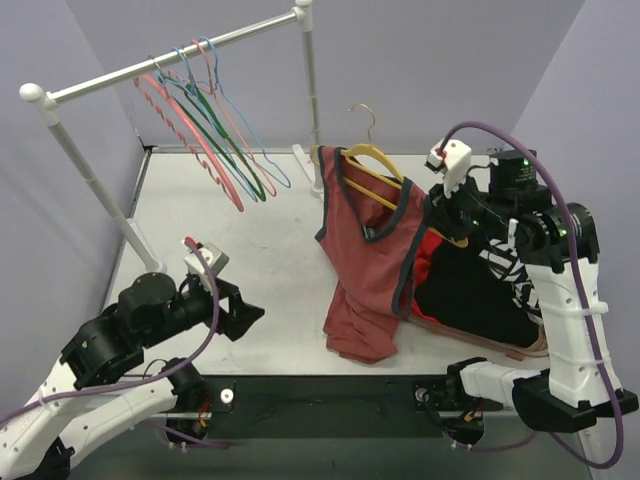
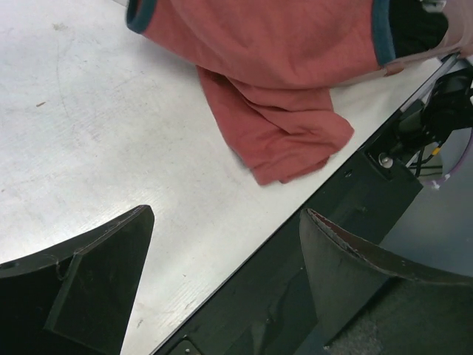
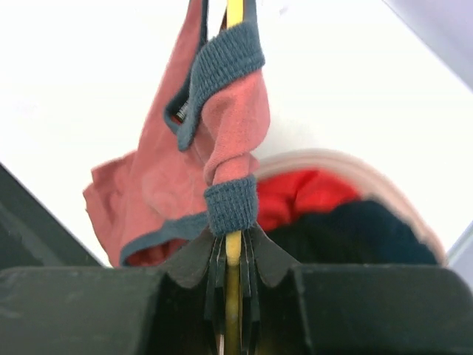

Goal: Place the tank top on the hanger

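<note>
Free table (image 1: pixel 265 240) from the left gripper (image 1: pixel 252 318) out toward 12 in top view — at 3 the tank top (image 1: pixel 365 240) draped off the hanger (image 1: pixel 380 158) & a garment pile (image 1: pixel 470 290) block, at 11 the rack (image 1: pixel 170 62) w/ hung hangers (image 1: pixel 215 150) overhangs the far-left corner.

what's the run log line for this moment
right end effector: shut on yellow hanger | tank top: draped on hanger, strap bunched at right fingers, hem on table | left end effector: open, empty
</note>
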Motion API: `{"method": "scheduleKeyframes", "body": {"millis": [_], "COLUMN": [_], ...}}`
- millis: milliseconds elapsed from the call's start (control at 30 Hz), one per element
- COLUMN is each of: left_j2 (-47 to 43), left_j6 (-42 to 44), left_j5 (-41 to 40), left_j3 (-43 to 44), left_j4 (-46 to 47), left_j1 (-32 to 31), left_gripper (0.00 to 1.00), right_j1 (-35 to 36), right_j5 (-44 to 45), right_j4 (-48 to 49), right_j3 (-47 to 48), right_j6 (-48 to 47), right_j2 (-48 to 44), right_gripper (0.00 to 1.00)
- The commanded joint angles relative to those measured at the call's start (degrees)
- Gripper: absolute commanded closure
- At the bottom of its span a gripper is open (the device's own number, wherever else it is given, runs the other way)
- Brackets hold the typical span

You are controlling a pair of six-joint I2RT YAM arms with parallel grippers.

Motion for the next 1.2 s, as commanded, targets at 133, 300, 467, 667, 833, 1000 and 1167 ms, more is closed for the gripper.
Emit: {"method": "scheduleKeyframes", "body": {"millis": [133, 300, 467, 667, 833, 1000, 1167], "left_j2": [-8.06, -9.73, -10.17, -10.08, -9.38, -8.76, -8.67], "left_j6": [-9.15, -10.73, -11.0, -11.0, -10.82, -10.74, -10.82], "left_j5": [-2.91, -3.08, -3.61, -3.96, -3.79, -3.61, -3.61], "left_j3": [-5.11, -6.17, -6.44, -6.88, -7.58, -7.93, -8.37], "left_j4": [4.0, 3.92, 3.92, 4.18, 4.71, 5.32, 5.76], "left_j1": [0.26, 0.26, 0.26, 0.26, 0.26, 0.26, 0.26], "left_gripper": [0.09, 0.09, 0.09, 0.09, 0.09, 0.09, 0.09], "right_j1": [8.1, 12.67, 14.44, 14.61, 14.61, 14.88, 15.49], "right_j5": [5.65, 9.95, 12.51, 14.53, 15.15, 14.8, 13.74], "right_j4": [6.02, 6.1, 14.88, 21.83, 26.22, 26.67, 26.58], "right_j3": [26.08, 40.5, 45.08, 49.3, 50.53, 50.89, 49.31], "right_j6": [5.03, 4.5, 11.43, 16.46, 17.51, 18.39, 18.39], "right_j2": [17.0, 29.13, 35.29, 41.71, 45.74, 48.3, 48.75], "right_gripper": [1.0, 1.0, 1.0, 1.0, 1.0, 1.0, 1.0]}}
